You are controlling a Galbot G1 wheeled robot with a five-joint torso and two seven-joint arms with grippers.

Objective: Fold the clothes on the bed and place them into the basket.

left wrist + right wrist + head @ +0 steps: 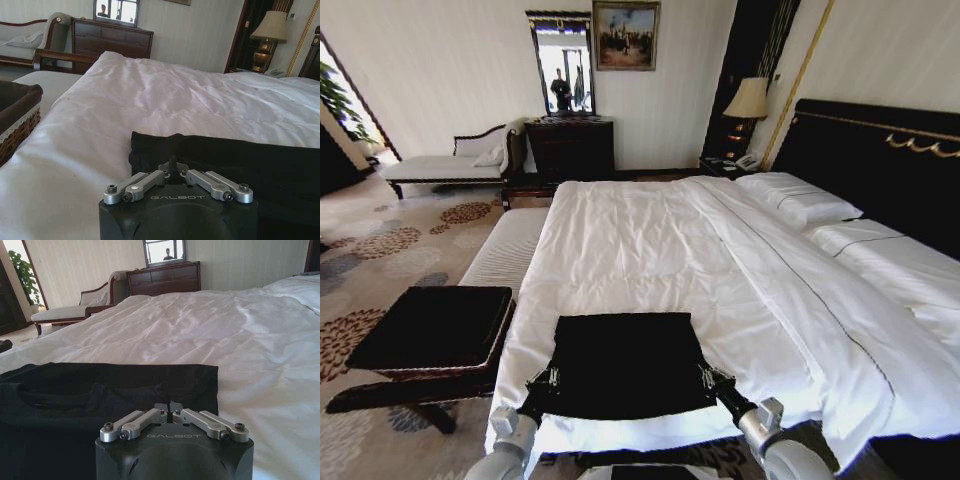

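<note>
From the head view, the black T-shirt lies folded at the bed's foot, the basket just beside the bed on the robot's left. In the left wrist view, the left gripper is pinched together on the shirt's edge. The right wrist view shows the right gripper likewise clamped on it.

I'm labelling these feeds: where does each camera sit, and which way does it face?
Head view: on the head, looking down over the bed, shirt and basket; both arms show.
Left wrist view: behind the left gripper, shut on the shirt's edge.
Right wrist view: behind the right gripper, shut on the shirt.
All share the shirt on the duvet.
</note>
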